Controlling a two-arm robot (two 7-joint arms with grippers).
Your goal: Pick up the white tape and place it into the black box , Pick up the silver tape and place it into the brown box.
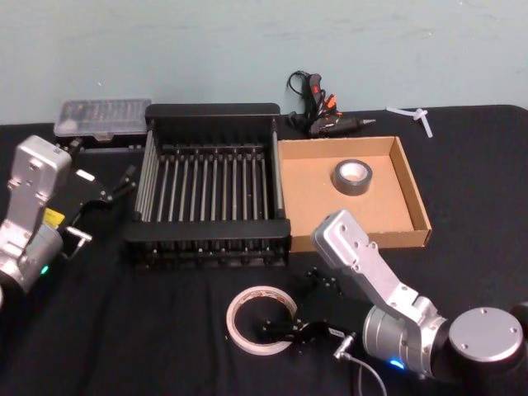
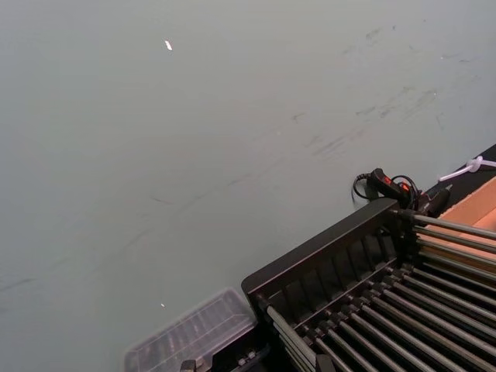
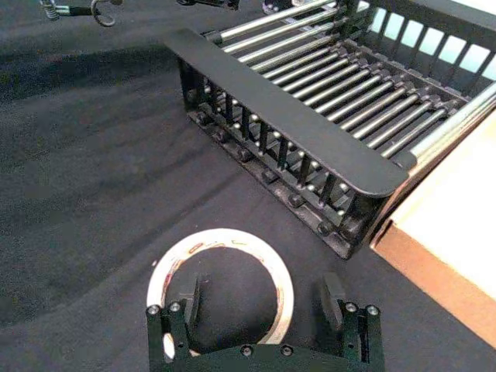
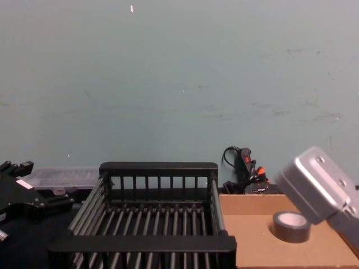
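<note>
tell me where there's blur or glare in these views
Left wrist view: the clear plastic case at the lower edge is smeared. Right wrist view: the cardboard box is washed out pale. Head view: the white tape and silver tape look reasonably sharp.

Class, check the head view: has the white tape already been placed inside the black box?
No. The white tape lies on the table in front of the black box, at the right gripper, whose fingers are open.
</note>
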